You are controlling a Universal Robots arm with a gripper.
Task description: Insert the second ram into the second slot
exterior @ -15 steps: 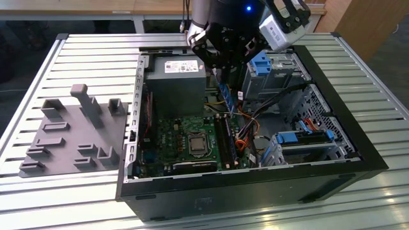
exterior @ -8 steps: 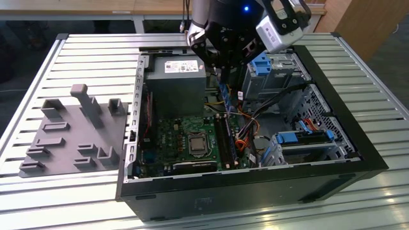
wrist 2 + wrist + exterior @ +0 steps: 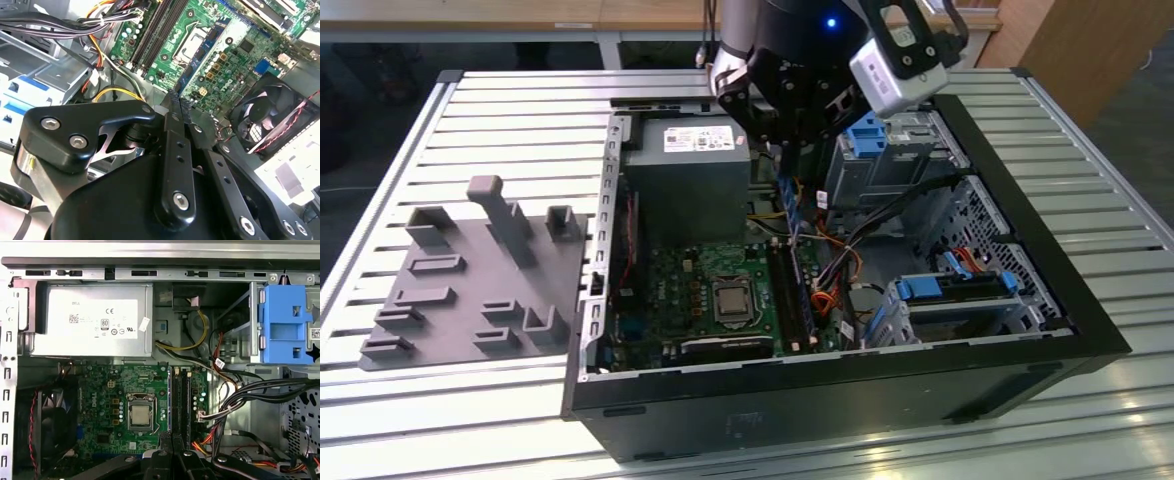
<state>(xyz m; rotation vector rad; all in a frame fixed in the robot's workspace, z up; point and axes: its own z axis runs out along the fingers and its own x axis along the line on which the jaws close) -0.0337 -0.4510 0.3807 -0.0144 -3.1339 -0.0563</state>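
Note:
In the exterior view my gripper (image 3: 787, 158) hangs over the open computer case (image 3: 854, 372), above the far end of the motherboard (image 3: 700, 290). A thin blue stick, the second ram (image 3: 786, 195), hangs edge-on below the fingers, which look shut on it. The long dark memory slots (image 3: 790, 290) run along the board right of the processor socket (image 3: 730, 300), below and in front of the ram. Both wrist views show the black fingertips pressed together (image 3: 178, 97) (image 3: 172, 436), pointing toward the slots (image 3: 180, 395) (image 3: 155, 30). The ram itself is plain to see in the second wrist view.
A grey power supply (image 3: 687, 170) sits beside the gripper. Bundled black, orange and yellow cables (image 3: 240, 390) run close to the slots. Blue drive brackets (image 3: 285, 325) and a case fan (image 3: 272, 115) line the sides. A grey parts fixture (image 3: 467, 280) lies outside the case.

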